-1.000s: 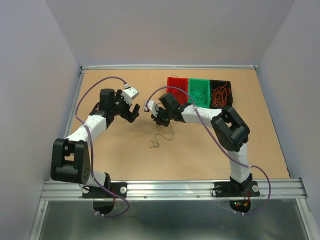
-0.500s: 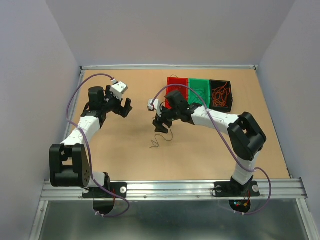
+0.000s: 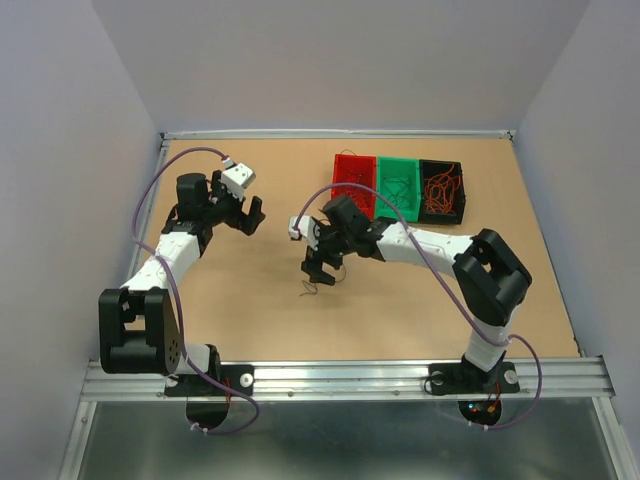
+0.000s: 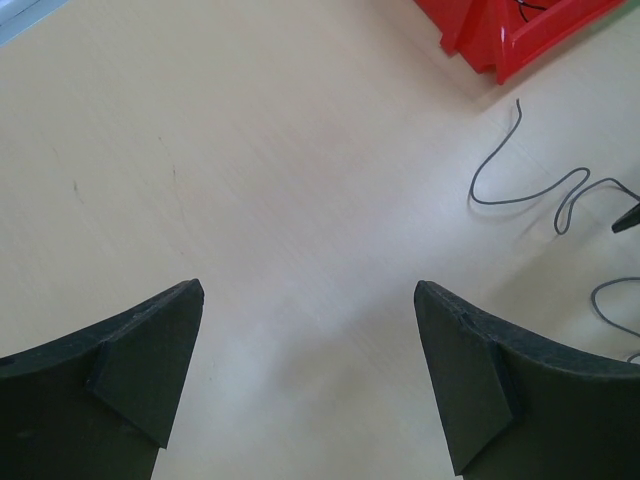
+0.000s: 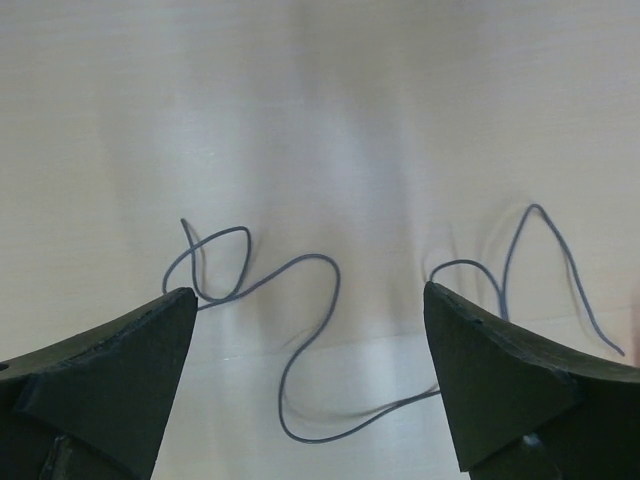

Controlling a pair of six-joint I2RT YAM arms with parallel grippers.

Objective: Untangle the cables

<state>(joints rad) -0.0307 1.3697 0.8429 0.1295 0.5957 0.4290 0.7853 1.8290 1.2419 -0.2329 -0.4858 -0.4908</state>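
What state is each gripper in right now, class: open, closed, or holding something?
Left gripper: open, holding nothing.
Right gripper: open, empty, over a grey cable lying on the table.

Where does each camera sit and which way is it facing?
Top external: above the near edge, looking down on table, trays, left arm, right arm.
Left wrist: looks down past the open left end effector toward the red tray.
Right wrist: looks down through the open right end effector at the wire.
Both wrist views share that wire.
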